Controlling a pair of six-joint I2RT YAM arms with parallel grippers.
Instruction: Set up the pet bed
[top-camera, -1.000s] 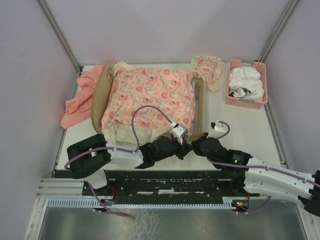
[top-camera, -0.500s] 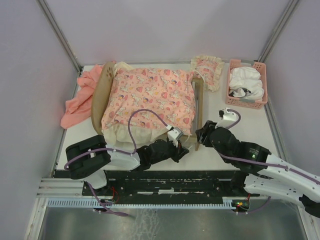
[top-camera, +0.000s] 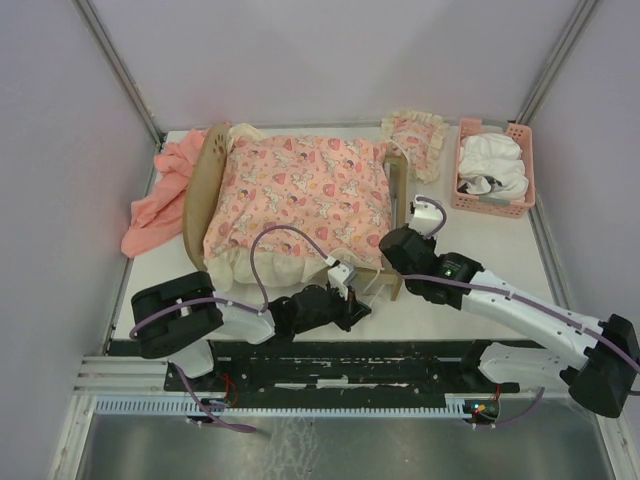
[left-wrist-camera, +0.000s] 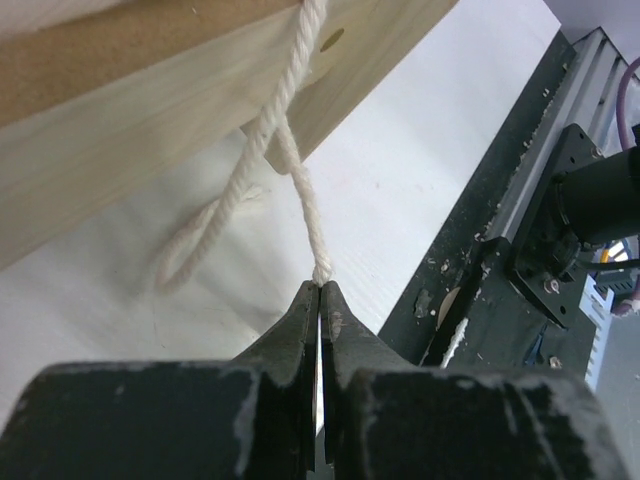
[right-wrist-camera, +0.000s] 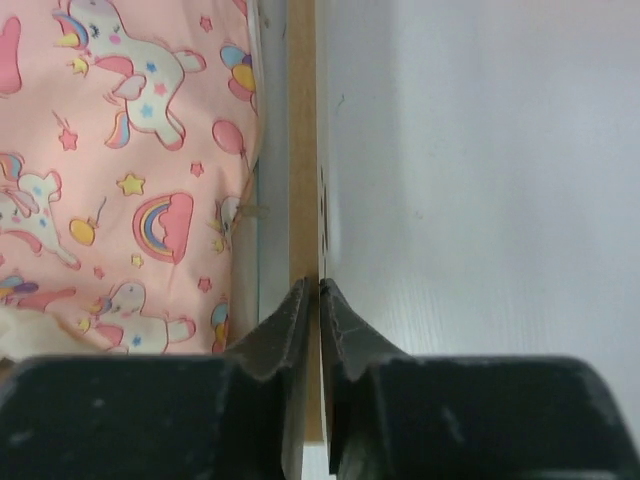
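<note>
The pet bed (top-camera: 200, 190) fills the middle and left of the desk (top-camera: 480, 260), its headboard toward the left edge. A pink unicorn-print cushion (top-camera: 300, 190) hides its base. A salmon cloth (top-camera: 160, 195) is bunched against the headboard. A frilled pillow (top-camera: 415, 140) and a pink basket (top-camera: 490, 208) of white cloths (top-camera: 492, 160) sit at the back right corner.

The left gripper (left-wrist-camera: 320, 285) is clamped on a white cord (left-wrist-camera: 300, 190) hanging from the frame's near rail. The right gripper (right-wrist-camera: 312, 285) is pressed nearly together over the side rail (right-wrist-camera: 302, 150), with nothing seen between its tips.
</note>
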